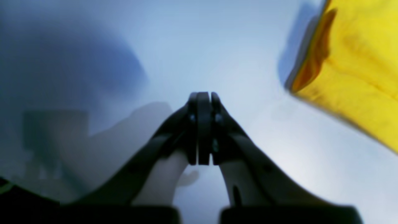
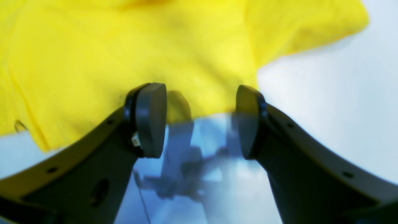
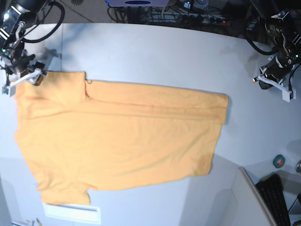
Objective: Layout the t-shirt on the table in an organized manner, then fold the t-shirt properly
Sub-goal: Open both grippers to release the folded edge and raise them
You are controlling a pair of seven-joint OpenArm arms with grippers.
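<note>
The orange-yellow t-shirt [image 3: 117, 136] lies spread flat on the white table [image 3: 164, 56], sleeves to the left and hem to the right. A fold band runs along its far edge. No lettering shows. My right gripper [image 3: 26, 77] is open at the shirt's far-left sleeve corner. In the right wrist view its fingers [image 2: 200, 119] straddle the edge of the shirt [image 2: 124, 46] and hold nothing. My left gripper [image 3: 272, 82] is shut and empty above bare table, right of the hem. In the left wrist view the jaws [image 1: 203, 102] are pressed together, with the shirt [image 1: 357, 62] at upper right.
A green tape roll [image 3: 279, 161] and a black keyboard [image 3: 277, 197] sit at the right front. Cables [image 3: 188, 12] run along the back edge. A white strip [image 3: 70, 213] lies at the front left below the shirt's near sleeve.
</note>
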